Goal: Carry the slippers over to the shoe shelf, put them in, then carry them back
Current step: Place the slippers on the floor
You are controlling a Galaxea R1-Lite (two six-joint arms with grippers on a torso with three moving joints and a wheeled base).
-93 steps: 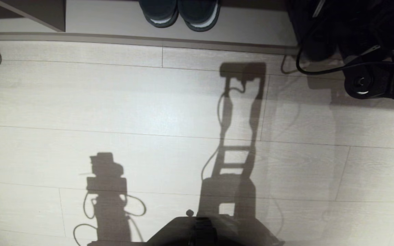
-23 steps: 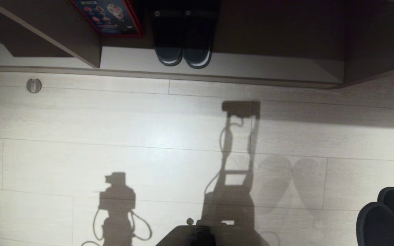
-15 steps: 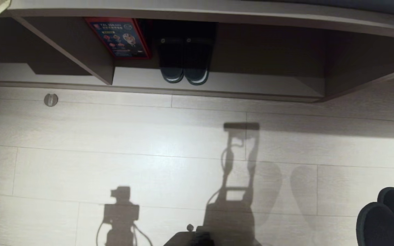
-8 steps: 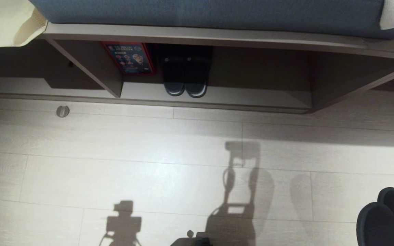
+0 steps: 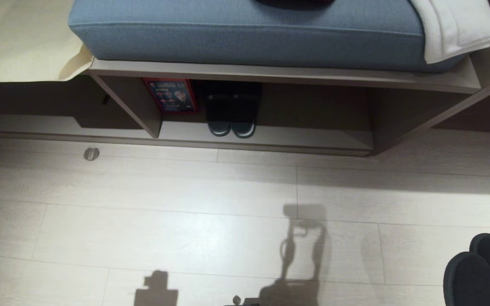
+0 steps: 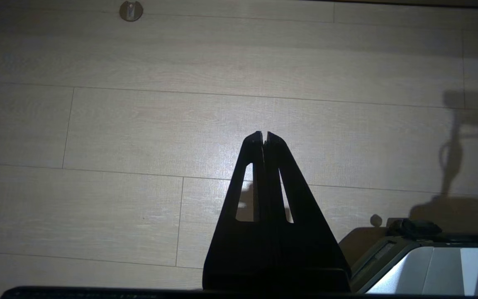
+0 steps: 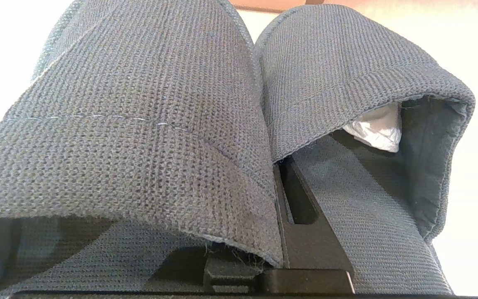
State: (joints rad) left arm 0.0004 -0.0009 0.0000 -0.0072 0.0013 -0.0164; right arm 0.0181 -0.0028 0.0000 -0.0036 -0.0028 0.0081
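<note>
With the right gripper (image 7: 278,182) clamped on the grey-blue slippers (image 7: 222,104) at the head view's lower right corner, carrying them well meant backing away from the shoe shelf (image 5: 313,142) (upper centre) and the black pair (image 5: 231,112), left gripper (image 6: 264,137) pressed together.

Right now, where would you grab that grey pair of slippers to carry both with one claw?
Probably their two touching inner walls, pinched together from the open heel end. The slippers sit side by side, and the right gripper is shut on them that way, one finger showing inside an opening.
</note>
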